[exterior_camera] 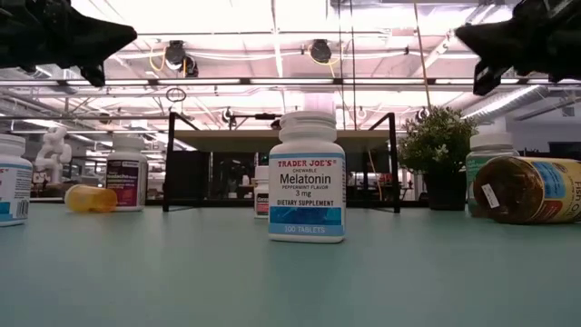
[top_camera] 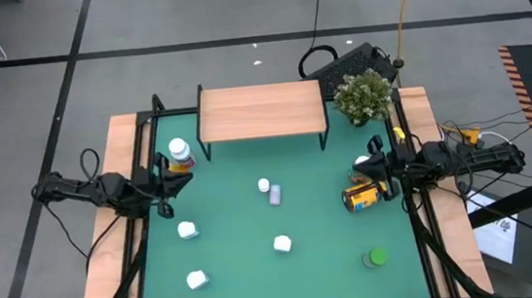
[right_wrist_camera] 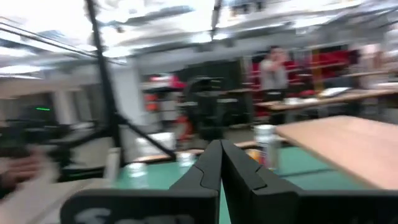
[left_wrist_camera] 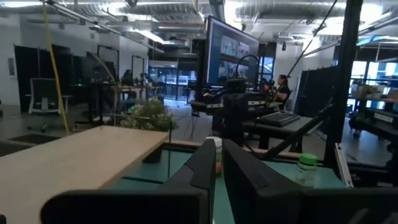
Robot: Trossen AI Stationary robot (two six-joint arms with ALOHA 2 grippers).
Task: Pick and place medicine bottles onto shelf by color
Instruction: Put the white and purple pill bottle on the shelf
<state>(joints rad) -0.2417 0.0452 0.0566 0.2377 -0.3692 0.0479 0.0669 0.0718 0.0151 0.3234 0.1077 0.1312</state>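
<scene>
The shelf [top_camera: 260, 110], a light wood top on black legs, stands at the table's far middle with nothing on it. Several medicine bottles are spread on the green mat: an orange one with a white cap [top_camera: 180, 155], white ones [top_camera: 188, 230] [top_camera: 282, 243] [top_camera: 196, 279], a white one lying down [top_camera: 270, 192], an amber one with a yellow lid on its side [top_camera: 361, 197], and a green one [top_camera: 375, 257]. My left gripper [top_camera: 173, 177] [left_wrist_camera: 217, 163] hovers shut at the left edge. My right gripper [top_camera: 375, 166] [right_wrist_camera: 221, 155] hovers shut at the right edge, above the amber bottle.
A green potted plant [top_camera: 364, 96] stands at the far right corner beside the shelf. Black frame rails run along the left and right sides of the table [top_camera: 261, 296]. In the low view a white Melatonin bottle [exterior_camera: 307, 177] stands upright mid-table. People show in the room beyond.
</scene>
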